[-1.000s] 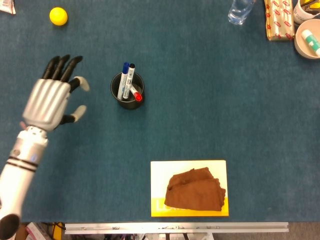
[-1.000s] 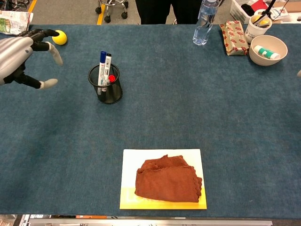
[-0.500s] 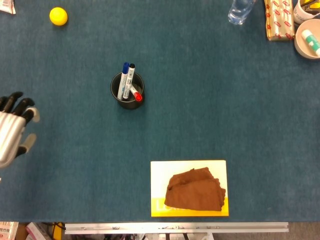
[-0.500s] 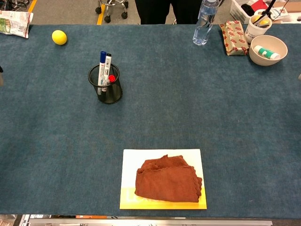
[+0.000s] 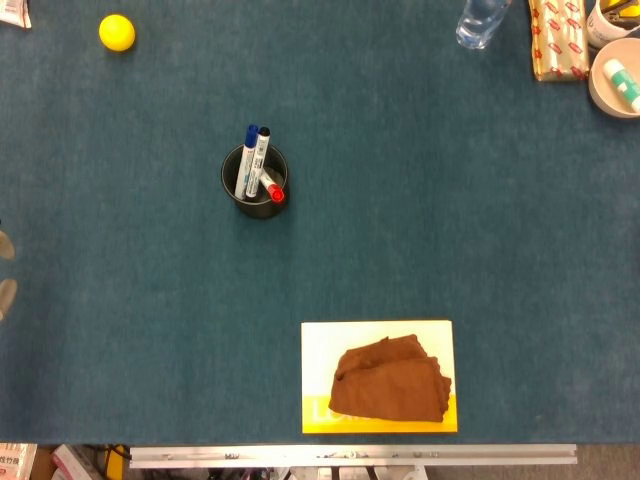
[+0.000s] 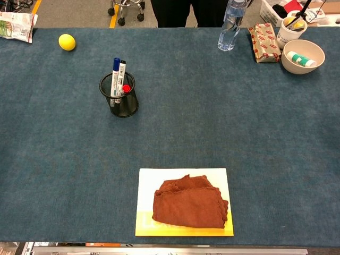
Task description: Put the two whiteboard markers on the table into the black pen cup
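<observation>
One blue surface (image 5: 420, 200) fills both views and carries everything noted below.

A yellow-and-white board (image 6: 146, 204) lies near the front edge, with a folded brown cloth (image 6: 188, 204) resting on it.

At the far edge stand a clear plastic bottle (image 6: 228, 26), a red-patterned packet (image 6: 264, 36) just beside it to the right, and a beige bowl (image 6: 304, 66) holding a white and green tube.

The black pen cup (image 6: 123, 103) stands upright left of centre, well apart from the board. Two whiteboard markers sit in it, leaning a little: the blue-capped marker (image 6: 115, 74) and the black-capped marker (image 6: 121, 74), side by side and touching, caps up above the rim. A red-capped marker (image 6: 126, 88) sits lower in the same cup.

A yellow ball (image 6: 67, 42) lies near the far left corner, apart from the cup.

Of the left robot hand (image 5: 4, 296), only two pale fingertips show at the left edge of the head view; its opening and any hold cannot be determined. The right robot hand appears in neither view.
</observation>
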